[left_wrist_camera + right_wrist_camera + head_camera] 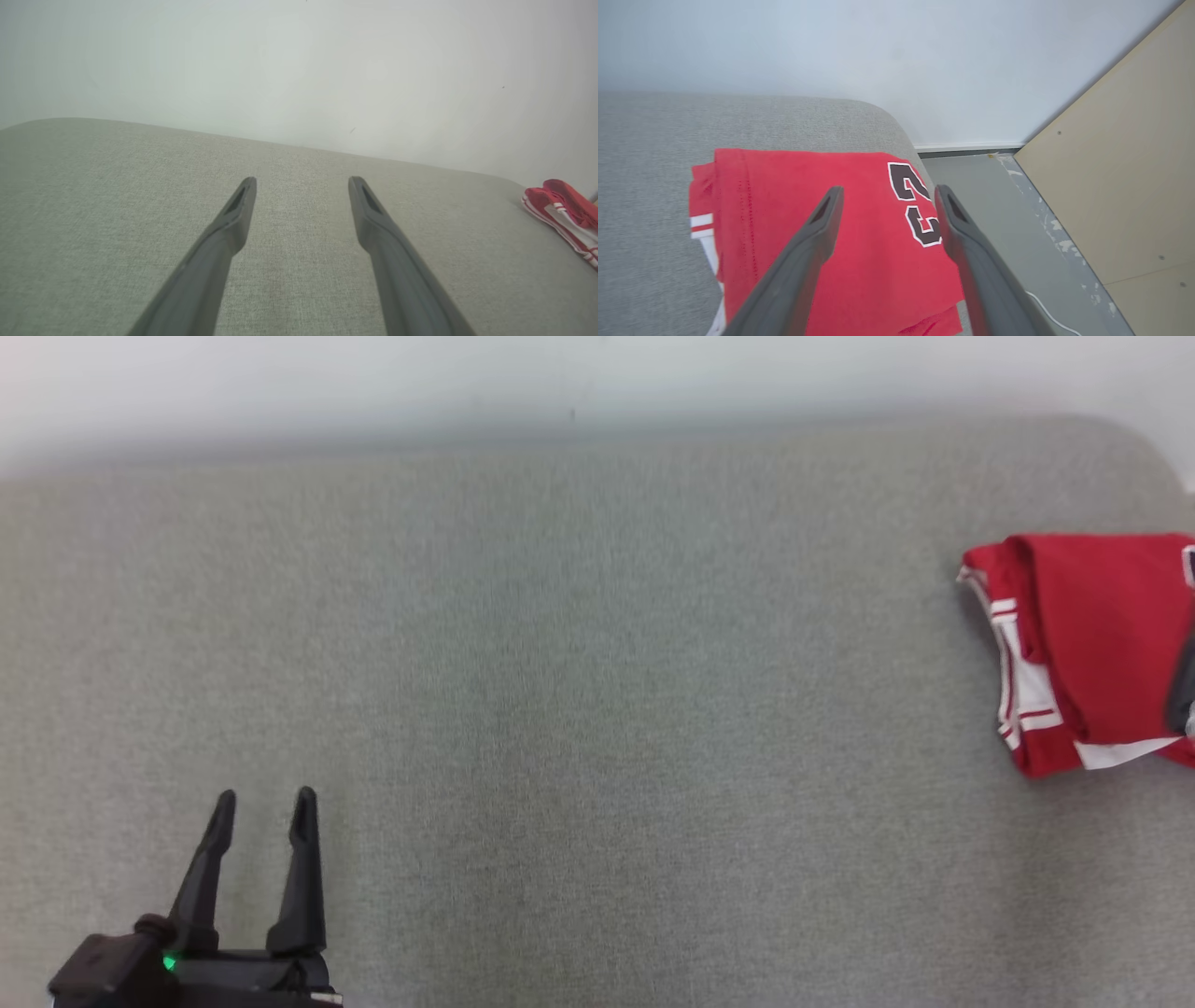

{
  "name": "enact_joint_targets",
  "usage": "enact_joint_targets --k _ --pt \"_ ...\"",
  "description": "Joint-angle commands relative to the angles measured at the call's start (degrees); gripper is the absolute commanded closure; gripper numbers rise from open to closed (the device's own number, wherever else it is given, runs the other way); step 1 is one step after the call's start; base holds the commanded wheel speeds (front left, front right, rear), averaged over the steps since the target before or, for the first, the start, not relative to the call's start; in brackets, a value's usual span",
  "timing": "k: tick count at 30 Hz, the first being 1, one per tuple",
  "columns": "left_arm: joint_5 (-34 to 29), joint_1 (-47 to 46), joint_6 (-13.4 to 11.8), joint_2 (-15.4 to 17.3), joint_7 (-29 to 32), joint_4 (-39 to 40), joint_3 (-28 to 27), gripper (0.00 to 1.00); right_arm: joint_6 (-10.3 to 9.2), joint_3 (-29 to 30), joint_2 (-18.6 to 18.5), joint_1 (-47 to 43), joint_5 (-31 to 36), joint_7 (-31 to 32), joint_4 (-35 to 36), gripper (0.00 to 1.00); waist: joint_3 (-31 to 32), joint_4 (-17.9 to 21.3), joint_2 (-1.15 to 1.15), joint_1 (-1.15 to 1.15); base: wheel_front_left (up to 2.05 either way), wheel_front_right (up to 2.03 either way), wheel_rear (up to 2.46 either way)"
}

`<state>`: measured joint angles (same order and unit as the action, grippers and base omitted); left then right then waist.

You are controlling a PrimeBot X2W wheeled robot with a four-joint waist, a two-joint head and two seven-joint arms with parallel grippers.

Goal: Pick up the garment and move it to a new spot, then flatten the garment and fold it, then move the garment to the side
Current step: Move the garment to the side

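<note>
The garment [1092, 644] is a red jersey with white trim, folded into a compact stack at the far right of the grey cushion. In the right wrist view the garment [794, 205] shows dark numerals near its right edge. My right gripper [887, 193] hovers over it, open, with nothing between its fingers. Far from the jersey, at the lower left, my left gripper [266, 803] stands open and empty above bare fabric. The left wrist view has the same gripper [302, 183] open, with the garment [563, 212] at the far right edge.
The grey cushion [560, 709] spreads wide to the left of the jersey. Its rounded right edge [906, 135] drops to a grey floor [999, 219]. A tan wooden panel [1125, 177] stands to the right, and a pale wall [467, 383] runs behind.
</note>
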<state>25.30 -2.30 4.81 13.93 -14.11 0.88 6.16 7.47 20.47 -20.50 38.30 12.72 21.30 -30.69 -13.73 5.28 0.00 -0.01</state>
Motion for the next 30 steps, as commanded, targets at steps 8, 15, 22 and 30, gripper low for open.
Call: enact_joint_targets --k 8,15,22,30 --pt "2.15 3.22 -1.47 -5.77 -1.07 -3.17 -5.48 0.0 0.05 -8.72 6.67 -15.12 -18.88 -10.79 10.33 0.0 13.97 -0.28 0.0 0.01 0.0 0.0 0.0" --pt "-0.37 7.01 -0.16 -7.69 -1.09 -2.41 -9.74 0.0 0.06 -16.61 10.37 -29.1 -27.79 -18.98 19.85 0.0 17.84 -1.74 0.0 0.01 0.0 0.0 0.0" --pt "-4.65 10.69 1.65 -8.88 -1.09 -1.02 -11.64 0.0 0.05 -21.74 11.82 -36.36 -29.1 -23.95 21.92 0.0 19.66 -3.23 0.0 0.01 0.0 0.0 0.0" --pt "-8.78 14.3 2.53 -9.78 -1.1 -3.42 -12.15 0.0 0.05 -23.53 14.23 -40.99 -27.58 -30.02 21.13 0.0 20.74 -4.07 0.0 0.01 0.0 0.0 0.0"
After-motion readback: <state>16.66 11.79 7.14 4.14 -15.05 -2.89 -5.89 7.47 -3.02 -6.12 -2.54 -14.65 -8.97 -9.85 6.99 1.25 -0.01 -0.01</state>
